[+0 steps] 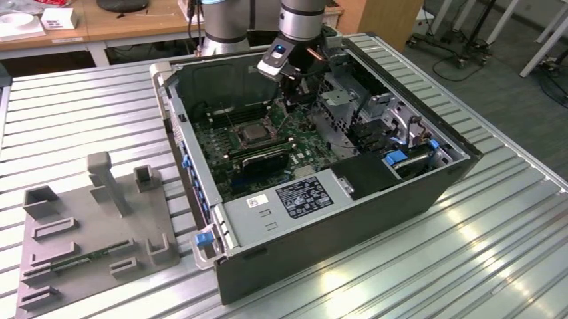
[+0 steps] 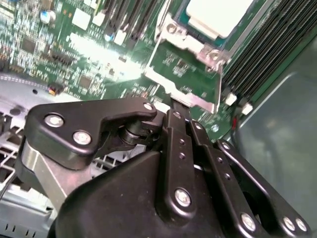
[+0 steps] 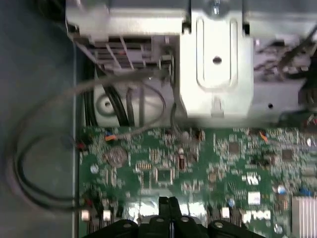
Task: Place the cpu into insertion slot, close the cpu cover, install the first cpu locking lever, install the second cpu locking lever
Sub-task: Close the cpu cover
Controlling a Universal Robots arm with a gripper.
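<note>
Inside the open computer case point(image 1: 426, 193), the cpu point(image 2: 218, 15) shows its silvery top and lies in the insertion slot point(image 1: 252, 134) on the green motherboard. The cpu cover point(image 2: 203, 103), a thin metal frame, stands swung open beside the slot, and the board shows through its cut-out. My gripper point(image 2: 181, 111) has its black fingers together, with the tips at the cover's free edge. I cannot tell whether they pinch it. In the exterior view the gripper point(image 1: 296, 106) hangs just beyond the slot. In the first wrist view the shut gripper point(image 3: 168, 200) is over the board.
Long black memory slots point(image 2: 277, 44) run beside the socket. A grey perforated drive cage point(image 1: 342, 113) rises close to the arm. Grey cables point(image 3: 44, 148) loop along the case wall under a metal bracket point(image 3: 215, 64). A grey fixture plate point(image 1: 98, 219) lies on the slatted table at the exterior view's left.
</note>
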